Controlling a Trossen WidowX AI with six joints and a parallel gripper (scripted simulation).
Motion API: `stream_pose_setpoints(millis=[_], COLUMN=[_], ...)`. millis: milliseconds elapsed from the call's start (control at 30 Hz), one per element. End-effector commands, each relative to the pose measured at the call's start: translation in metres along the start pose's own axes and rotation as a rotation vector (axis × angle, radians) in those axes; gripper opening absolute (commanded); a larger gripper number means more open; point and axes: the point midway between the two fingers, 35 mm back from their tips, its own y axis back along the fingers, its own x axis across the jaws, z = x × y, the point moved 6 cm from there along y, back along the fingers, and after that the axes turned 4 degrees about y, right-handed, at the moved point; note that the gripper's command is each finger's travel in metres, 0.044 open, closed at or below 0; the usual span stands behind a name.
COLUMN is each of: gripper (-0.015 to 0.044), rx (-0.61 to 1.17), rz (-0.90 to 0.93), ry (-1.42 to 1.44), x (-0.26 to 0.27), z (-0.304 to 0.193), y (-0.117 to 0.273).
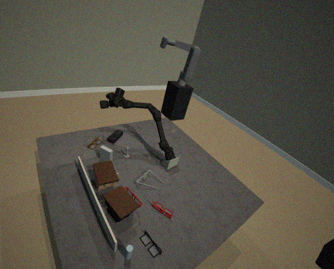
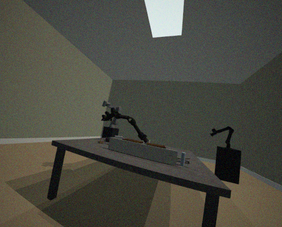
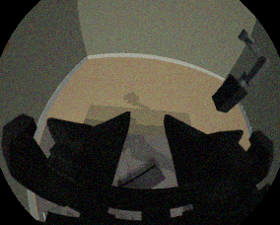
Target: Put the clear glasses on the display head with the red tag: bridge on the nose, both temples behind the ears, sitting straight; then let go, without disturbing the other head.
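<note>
The clear glasses point(image 1: 146, 185) lie on the table with their temples spread, in front of the two display heads. One brown-topped head point(image 1: 105, 172) shows a tan side. The other brown-topped head point(image 1: 121, 203) is dark below and has a red glasses frame point(image 1: 134, 196) at its face. No red tag can be made out on either head. My gripper point(image 1: 104, 100) point(image 3: 147, 116) is raised high above the far end of the table, well away from the clear glasses. Its fingers are partly open with nothing between them.
A long pale barrier point(image 1: 96, 201) stands behind the heads. A white block point(image 1: 106, 152), small stand point(image 1: 126, 154), dark case point(image 1: 115, 136) point(image 3: 144, 179) and orange glasses point(image 1: 95, 143) are at the far end. Folded red glasses point(image 1: 162, 209), black glasses point(image 1: 151, 244) and a blue cylinder point(image 1: 129, 252) are nearer.
</note>
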Motion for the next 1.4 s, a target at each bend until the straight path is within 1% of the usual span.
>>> stream_pose_setpoints(millis=[0,333,500,667,900,1067,1233,1367], gripper=[0.0200,0.0200,0.0200,0.0200,0.0200,0.0200,0.0200,0.0200], rx=[0.041,0.161,0.231,0.307,0.424,0.474,0.543,0.576], rz=[0.168,0.502,0.672,0.829,1.016,1.075,1.125,1.120], ry=[0.099,0.323,0.454,0.603,0.845,0.966,1.208,1.413], x=[0.046,0.122,0.145,0.154,0.141,0.126,0.091,0.054], z=[-0.030,-0.113,-0.160,-0.209,-0.278,-0.307,-0.356,-0.389], y=[0.024,0.094,0.141,0.192,0.265,0.294,0.340,0.367])
